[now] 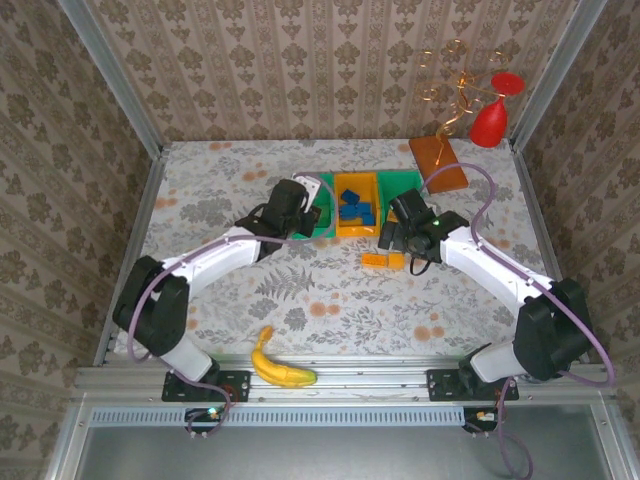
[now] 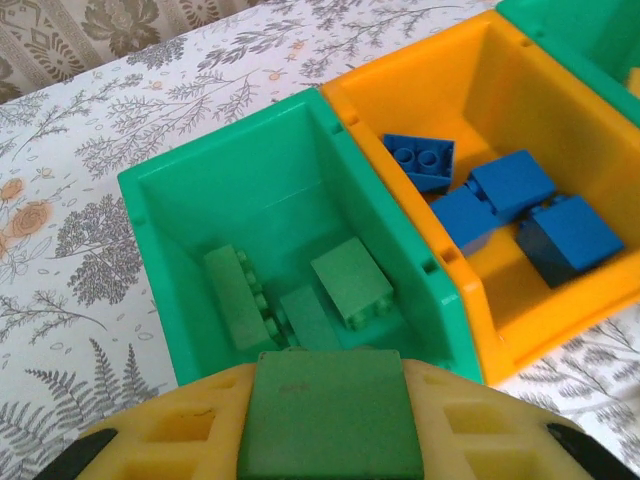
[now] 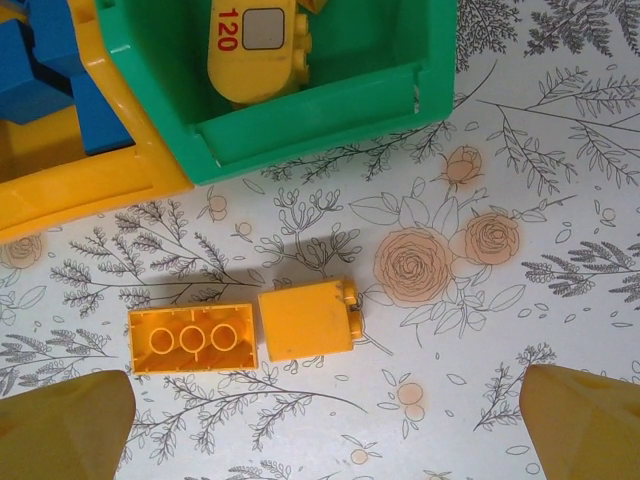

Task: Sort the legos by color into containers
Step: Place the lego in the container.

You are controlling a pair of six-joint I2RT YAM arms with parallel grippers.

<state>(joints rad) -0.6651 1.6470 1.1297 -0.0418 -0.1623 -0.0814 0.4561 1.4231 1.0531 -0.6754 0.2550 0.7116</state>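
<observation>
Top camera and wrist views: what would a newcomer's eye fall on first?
Probably the orange bin, mid-row at the far centre, holding blue bricks. Next, the left gripper shut on a green brick above the left green bin, and two orange bricks lying loose under the open right gripper.
</observation>
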